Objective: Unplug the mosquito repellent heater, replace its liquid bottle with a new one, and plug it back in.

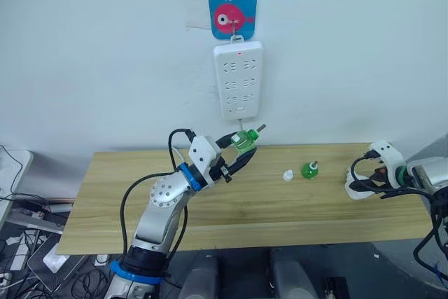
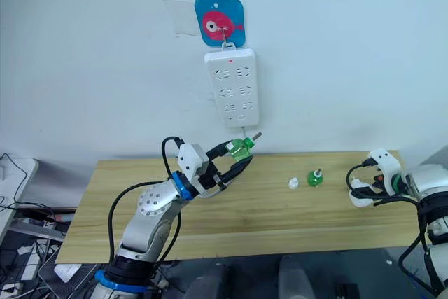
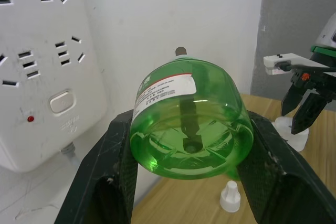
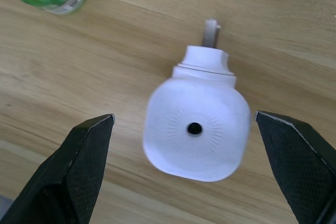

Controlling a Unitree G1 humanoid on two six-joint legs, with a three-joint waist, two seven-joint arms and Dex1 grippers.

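Mosquito repellent heater (image 4: 195,129): one unit, white rounded plastic, a round dark vent hole in the middle of a ring of fine radial ribbing on top, a short collar and one small grey stub visible at one end. It lies on the wooden bench (image 1: 231,208) at the robot's right end, directly under the right gripper (image 4: 189,182), whose two black fingers stand wide apart on either side of it without touching.

Liquid bottles: two. One green translucent bottle (image 3: 191,127) is clamped between the fingers of the left gripper (image 1: 241,152), raised above the bench and tilted, its dark wick tip pointing up toward the wall. It carries a white label with a red band; the print is too small to read. The second green bottle (image 1: 309,169) stands upright on the bench, between the left gripper and the heater.

Cap: one small white cap (image 1: 288,174), on the bench just beside the standing bottle.

Power strip (image 1: 239,79): one, white, hung upright on the wall above the bench, several rows of sockets, a push button near the bottom and a small red light beside it.

Wall hook plate (image 1: 233,13): one, blue square with a pink fish picture, carrying the power strip.
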